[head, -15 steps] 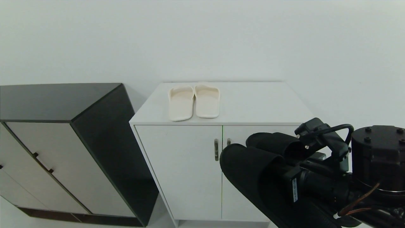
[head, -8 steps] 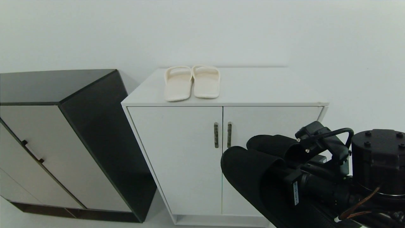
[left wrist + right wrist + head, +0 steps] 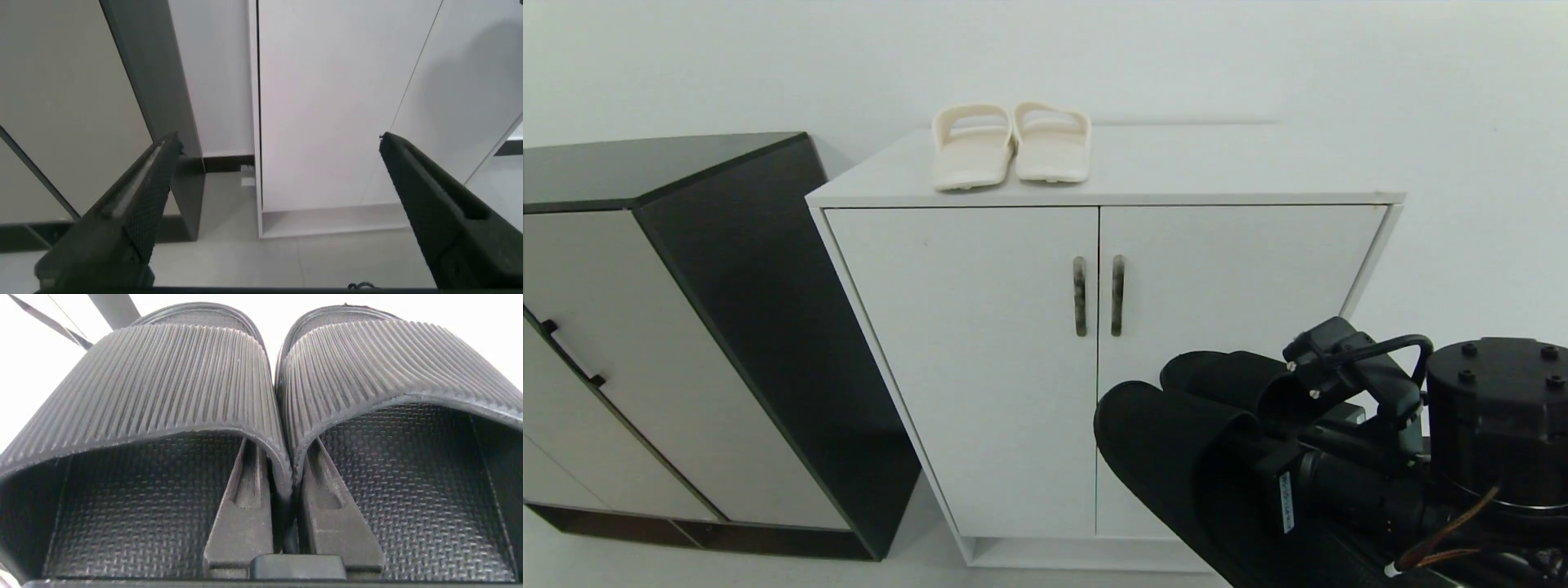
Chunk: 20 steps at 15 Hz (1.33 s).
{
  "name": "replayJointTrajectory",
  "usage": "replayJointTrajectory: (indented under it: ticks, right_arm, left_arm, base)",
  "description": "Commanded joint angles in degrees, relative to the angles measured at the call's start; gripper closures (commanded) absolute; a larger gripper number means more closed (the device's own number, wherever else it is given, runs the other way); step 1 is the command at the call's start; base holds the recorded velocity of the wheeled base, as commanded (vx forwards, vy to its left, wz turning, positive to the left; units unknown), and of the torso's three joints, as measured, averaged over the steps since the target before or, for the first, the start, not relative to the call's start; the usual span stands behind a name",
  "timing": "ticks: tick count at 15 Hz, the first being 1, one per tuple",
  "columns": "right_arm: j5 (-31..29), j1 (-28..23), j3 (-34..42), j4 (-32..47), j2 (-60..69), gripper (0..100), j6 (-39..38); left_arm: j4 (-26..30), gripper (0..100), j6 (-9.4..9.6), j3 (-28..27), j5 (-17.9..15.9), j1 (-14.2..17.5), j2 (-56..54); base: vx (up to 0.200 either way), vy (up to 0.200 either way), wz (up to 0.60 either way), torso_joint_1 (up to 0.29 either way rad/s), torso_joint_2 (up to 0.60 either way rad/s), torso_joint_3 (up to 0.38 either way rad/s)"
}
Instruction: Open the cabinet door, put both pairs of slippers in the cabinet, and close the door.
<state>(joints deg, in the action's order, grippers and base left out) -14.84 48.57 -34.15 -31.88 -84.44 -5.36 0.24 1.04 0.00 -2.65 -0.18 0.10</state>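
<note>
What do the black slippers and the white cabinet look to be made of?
Black slippers: likely moulded rubber or foam, matte; ribbed straps and diamond-textured footbeds. White cabinet: probably laminated board, smooth satin finish; flat uniform doors with crisp edges, metal-looking handles.

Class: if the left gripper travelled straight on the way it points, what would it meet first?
Probably the white cabinet's closed left door, low down; nothing shows between it and the left gripper, though depth is unclear.

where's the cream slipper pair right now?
In the head view the cream slippers sit side by side on top of the white cabinet, left of centre near its front edge, above the closed left door.
</note>
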Motion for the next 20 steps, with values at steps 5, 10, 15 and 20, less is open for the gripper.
replayJointTrajectory:
  ticks: [5, 10, 15, 20]
  right_arm:
    - [-0.02, 0.04, 0.22, -0.03, -0.63, 100, 0.09]
    - [-0.02, 0.04, 0.22, -0.03, -0.72, 100, 0.09]
    - [-0.02, 0.04, 0.31, -0.03, -0.46, 100, 0.0]
    - [-0.02, 0.04, 1.01, -0.11, -0.46, 100, 0.0]
  left_arm:
    - [0.02, 0, 0.02, 0.0, 0.01, 0.01, -0.01]
    - [0.02, 0, 0.11, 0.0, -0.08, -0.08, 0.87]
    - [0.02, 0, -4.73, -12.48, -0.17, -0.78, 8.25]
    - [-10.97, 0, -6.49, -15.12, -16.51, -3.95, 32.6]
  base:
    - [0.0, 0.0, 0.0, -0.085, 0.45, 0.359]
    - [0.0, 0.0, 0.0, -0.017, 0.33, 0.304]
    - [0.0, 0.0, 0.0, -0.001, 0.02, 0.018]
    - [0.0, 0.0, 0.0, 0.0, 0.0, 0.0]
